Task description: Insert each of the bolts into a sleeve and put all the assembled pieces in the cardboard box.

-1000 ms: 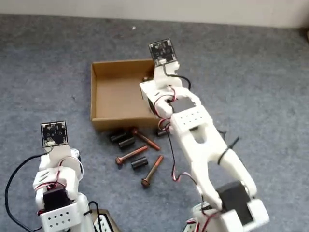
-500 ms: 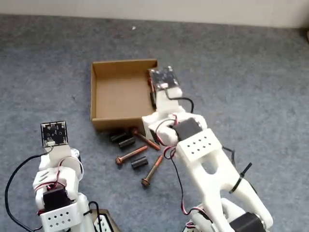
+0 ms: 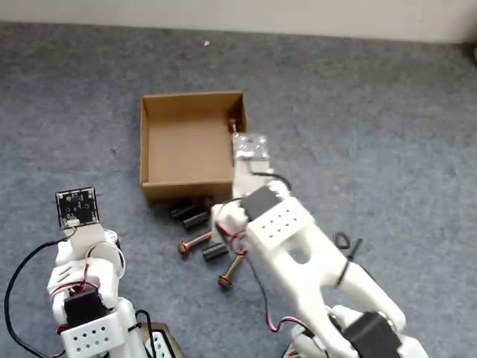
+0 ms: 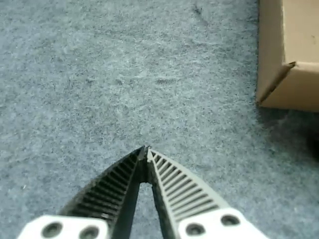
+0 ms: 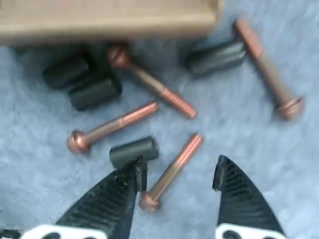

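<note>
Several copper bolts and black sleeves lie loose on the carpet in front of the cardboard box. My right gripper hangs open just above them, with one bolt between its fingers and a sleeve at one fingertip. Other bolts and sleeves lie around, near the box wall. A copper piece rests in the box's right corner. My left gripper is shut over bare carpet, away from the parts.
The right arm covers some of the loose parts in the high view. The left arm stands at the near left. A box corner lies ahead of the left gripper. Grey carpet spreads all around.
The right arm has drawn back from over the box's right side and now hangs low over the loose bolts and sleeves. The left arm has barely shifted.
</note>
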Motion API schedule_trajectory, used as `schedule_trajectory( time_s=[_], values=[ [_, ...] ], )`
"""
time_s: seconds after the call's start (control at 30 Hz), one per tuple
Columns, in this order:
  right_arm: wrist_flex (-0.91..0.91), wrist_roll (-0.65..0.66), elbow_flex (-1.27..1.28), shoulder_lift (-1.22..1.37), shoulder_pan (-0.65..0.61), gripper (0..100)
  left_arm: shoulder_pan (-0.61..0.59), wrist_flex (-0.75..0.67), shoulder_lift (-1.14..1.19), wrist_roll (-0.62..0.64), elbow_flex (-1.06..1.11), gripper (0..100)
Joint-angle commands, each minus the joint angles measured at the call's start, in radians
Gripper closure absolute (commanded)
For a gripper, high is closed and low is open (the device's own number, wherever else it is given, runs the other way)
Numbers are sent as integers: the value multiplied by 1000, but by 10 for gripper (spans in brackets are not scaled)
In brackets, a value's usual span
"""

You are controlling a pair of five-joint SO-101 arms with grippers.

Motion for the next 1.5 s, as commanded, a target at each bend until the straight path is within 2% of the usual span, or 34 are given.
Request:
schedule_trajectory(
  time_s=[0.0,0.2,0.57,1.1,1.47],
  values=[
    [24,-81,-74,56,-79,793,-13,-23,-5,-5,19,993],
    [-58,-169,-76,170,-159,793,-13,-23,-5,-5,19,993],
    [-219,-249,-68,223,-166,793,-15,-23,-5,-5,19,993],
    [-220,-252,-31,232,-165,793,-15,-23,-5,-5,19,993],
    [-220,-250,-62,444,-162,796,-15,-23,-5,-5,19,993]
  ],
)
